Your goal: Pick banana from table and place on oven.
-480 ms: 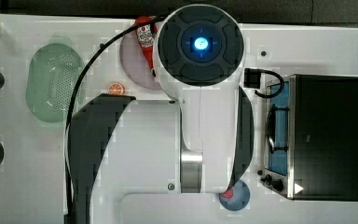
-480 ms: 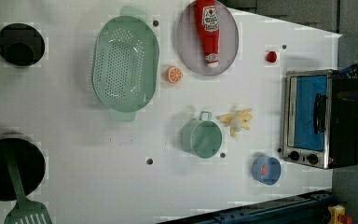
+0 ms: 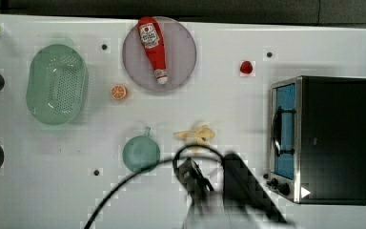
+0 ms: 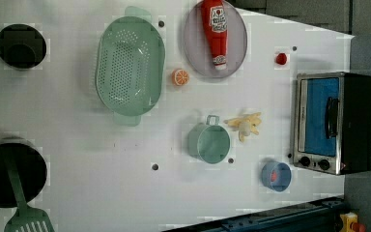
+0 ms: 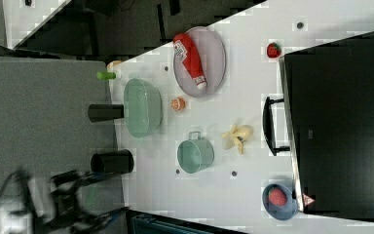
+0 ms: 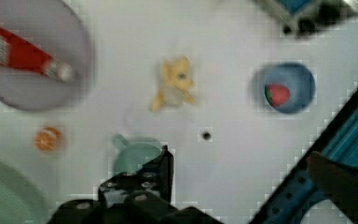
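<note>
**One banana on open bench, jaws standing apart above it**

One pale banana lies peeled-looking and splayed on the white bench, roughly midway between the small green pot and the oven. In the left view it sits just beside the pot's rim, on the left view's right, with a clear strip of bare surface between it and the oven's glass door. The oven stands near the bench's edge on the top view's right, door and handle facing the banana, its flat black top bare.

The gripper hangs above the bench with its jaws apart and nothing between them; in the top view its dark bulk and cable sit at the lower edge, just below the banana.

Around the banana the room is fair: the orange slice and the plate carrying the ketchup bottle lie well apart, toward the top view's upper left. The strawberry rests near the far edge, above the oven in the top view. A blue bowl holding something red sits just beside the oven's knob end, near the bench's edge. The green colander sits far off on the top view's left.
</note>
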{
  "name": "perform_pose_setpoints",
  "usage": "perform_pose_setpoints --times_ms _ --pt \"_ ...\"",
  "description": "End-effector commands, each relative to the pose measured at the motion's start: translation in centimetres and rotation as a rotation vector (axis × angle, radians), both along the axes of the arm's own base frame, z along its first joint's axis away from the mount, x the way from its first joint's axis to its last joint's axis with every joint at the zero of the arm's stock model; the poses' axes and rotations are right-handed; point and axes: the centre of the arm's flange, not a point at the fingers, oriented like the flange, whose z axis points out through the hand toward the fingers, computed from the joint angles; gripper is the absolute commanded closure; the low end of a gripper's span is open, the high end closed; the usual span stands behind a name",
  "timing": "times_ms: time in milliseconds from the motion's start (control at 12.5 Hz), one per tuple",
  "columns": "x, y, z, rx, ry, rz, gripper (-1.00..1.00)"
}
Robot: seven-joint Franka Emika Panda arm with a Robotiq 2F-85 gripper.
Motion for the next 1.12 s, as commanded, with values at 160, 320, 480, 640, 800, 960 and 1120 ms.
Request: perform_pose_setpoints --times_ms 160,320,480,640,800,960,1120 --pt "3.3 -0.5 -4.1 0.028 0.07 -0.066 -1.0" --pt "4.9 -0.5 -7.6 0.026 0.074 -0.064 -1.0" --pt "6.8 -0.5 -12.2 0.024 0.071 -0.062 -1.0" --pt "8.4 -0.5 -17.1 0.022 0.069 -0.06 -1.0" --pt "9.7 -0.6 -22.3 0.021 0.075 -0.061 -1.0" --pt "10.4 -0.8 -27.1 0.02 0.077 -0.063 -1.0" --pt "10.8 -1.3 -31.3 0.018 0.077 -0.069 -1.0"
